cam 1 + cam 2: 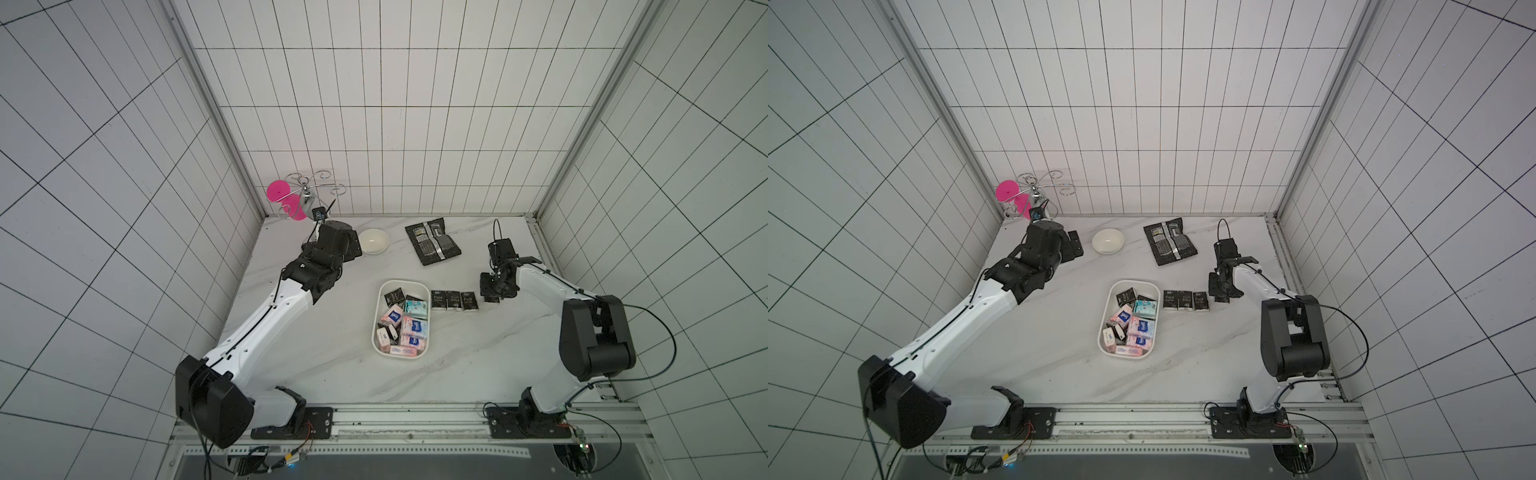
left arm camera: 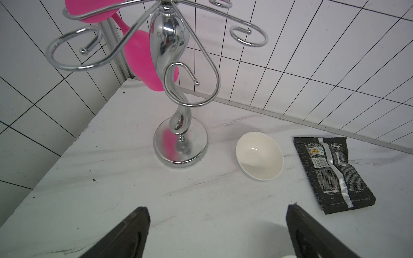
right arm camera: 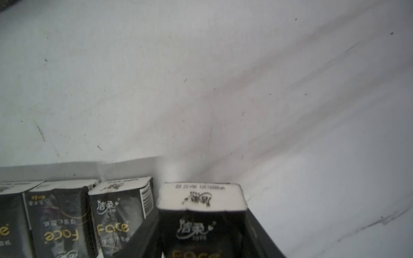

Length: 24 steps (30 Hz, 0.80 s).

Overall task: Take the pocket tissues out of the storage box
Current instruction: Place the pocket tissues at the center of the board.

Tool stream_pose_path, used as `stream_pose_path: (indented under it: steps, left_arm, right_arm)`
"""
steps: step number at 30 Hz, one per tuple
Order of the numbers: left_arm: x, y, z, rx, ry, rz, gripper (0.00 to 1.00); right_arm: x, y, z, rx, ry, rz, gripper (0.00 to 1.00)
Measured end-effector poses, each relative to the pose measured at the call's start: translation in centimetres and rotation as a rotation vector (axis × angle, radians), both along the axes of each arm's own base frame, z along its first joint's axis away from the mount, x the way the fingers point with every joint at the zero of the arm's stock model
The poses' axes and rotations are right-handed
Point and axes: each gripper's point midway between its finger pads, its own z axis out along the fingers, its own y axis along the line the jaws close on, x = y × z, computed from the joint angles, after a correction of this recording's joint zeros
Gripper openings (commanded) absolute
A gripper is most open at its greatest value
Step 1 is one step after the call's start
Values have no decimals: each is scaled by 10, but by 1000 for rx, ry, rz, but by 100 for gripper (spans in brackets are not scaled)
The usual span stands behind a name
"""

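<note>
The white storage box (image 1: 405, 283) (image 1: 1133, 282) sits mid-table in both top views, with several pocket tissues (image 1: 405, 328) in it: pink-white, teal and black. Three black "Face" packets (image 1: 454, 300) (image 1: 1185, 300) stand in a row on the table just right of the box. Right of that row, my right gripper (image 1: 490, 297) (image 3: 202, 225) is low at the table, shut on a fourth black packet (image 3: 201, 201); its dark fingers (image 3: 257, 232) flank the packet. My left gripper (image 2: 218, 207) (image 1: 353, 247) is open and holds nothing, above bare table near the back left.
A small white bowl (image 1: 374, 241) (image 2: 259, 155) lies beside my left gripper. A flat black foil pouch (image 1: 433, 241) (image 2: 333, 174) lies at the back. A chrome rack (image 2: 178, 143) with a pink glass (image 1: 277, 191) stands in the back left corner. Tiled walls enclose the table.
</note>
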Motion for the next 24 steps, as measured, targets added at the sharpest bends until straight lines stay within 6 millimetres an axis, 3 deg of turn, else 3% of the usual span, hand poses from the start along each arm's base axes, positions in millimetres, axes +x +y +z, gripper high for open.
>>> stream_pose_path:
  steps: [12,19,24]
  left_arm:
    - [0,0,2,-1,-4,1,99]
    - [0,0,2,-1,-5,1,99]
    - [0,0,2,-2,-5,0,99]
  right_arm:
    - [-4,9,-20,39,51,19,55]
    - [-3,11,-18,55,38,22,57]
    - [-2,15,-1,88,-7,28,58]
